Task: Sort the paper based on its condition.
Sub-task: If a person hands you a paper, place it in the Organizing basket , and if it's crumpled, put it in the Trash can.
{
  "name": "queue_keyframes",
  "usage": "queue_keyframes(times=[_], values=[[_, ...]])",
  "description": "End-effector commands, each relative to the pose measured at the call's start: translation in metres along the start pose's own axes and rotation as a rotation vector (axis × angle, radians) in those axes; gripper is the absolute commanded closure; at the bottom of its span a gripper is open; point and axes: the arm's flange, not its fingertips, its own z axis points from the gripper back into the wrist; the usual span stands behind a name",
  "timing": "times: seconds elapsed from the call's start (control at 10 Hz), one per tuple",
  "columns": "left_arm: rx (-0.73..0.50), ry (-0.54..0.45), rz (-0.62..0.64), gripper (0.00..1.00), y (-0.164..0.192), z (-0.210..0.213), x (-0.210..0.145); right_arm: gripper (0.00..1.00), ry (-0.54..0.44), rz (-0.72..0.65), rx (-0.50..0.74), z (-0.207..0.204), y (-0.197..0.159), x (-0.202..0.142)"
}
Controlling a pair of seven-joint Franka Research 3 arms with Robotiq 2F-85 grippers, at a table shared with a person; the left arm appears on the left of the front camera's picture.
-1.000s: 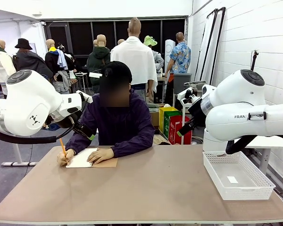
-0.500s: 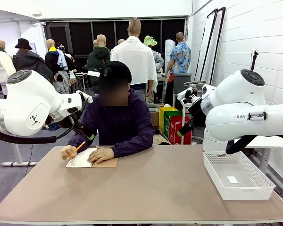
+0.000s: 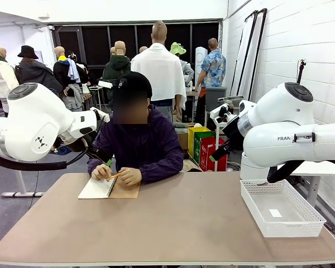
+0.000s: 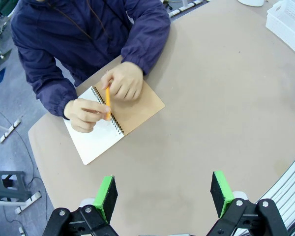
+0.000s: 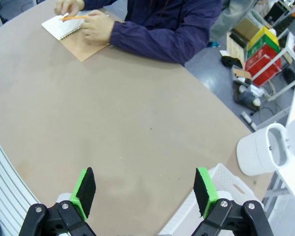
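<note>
White arms [image 3: 33, 125], black pincers [image 4: 163, 191], green pads [image 4: 106, 197]

Notebook page [image 4: 93, 145] partly under hands [image 4: 83, 113]

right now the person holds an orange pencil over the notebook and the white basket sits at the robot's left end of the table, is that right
No: the basket sits at the robot's right end of the table, as the front view shows. The person does hold an orange pencil over the notebook.
</note>
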Motion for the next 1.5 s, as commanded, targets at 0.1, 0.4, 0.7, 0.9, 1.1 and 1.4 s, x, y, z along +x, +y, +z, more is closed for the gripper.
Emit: queue_keyframes(times=[0.1, 0.4, 0.7, 0.9, 1.1, 1.4], values=[[-0.007, 0.0, -0.009, 0.0, -0.0002, -0.0001, -0.0003, 0.0, 0.0, -0.001, 0.003, -0.0005, -0.0002, -0.0002], [-0.007, 0.0, -0.009, 0.0, -0.0002, -0.0001, -0.0003, 0.0, 0.0, -0.001, 0.003, -0.0005, -0.0002, -0.0002], [-0.007, 0.0, -0.009, 0.0, -0.0002, -0.0001, -0.0003, 0.0, 0.0, -0.001, 0.003, -0.0005, -0.0002, -0.0002], [-0.007, 0.0, -0.009, 0.0, -0.0002, -0.0001, -0.0003, 0.0, 0.0, -0.001, 0.003, -0.0005, -0.0002, -0.0002], [-0.007, 0.0, -0.009, 0.0, -0.0002, -0.0001, -0.0003, 0.0, 0.0, -0.001, 0.003, -0.0005, -0.0002, -0.0002], [-0.007, 0.0, -0.009, 0.0, -0.0002, -0.0001, -0.0003, 0.0, 0.0, -0.001, 0.003, -0.0005, -0.0002, -0.0002]])
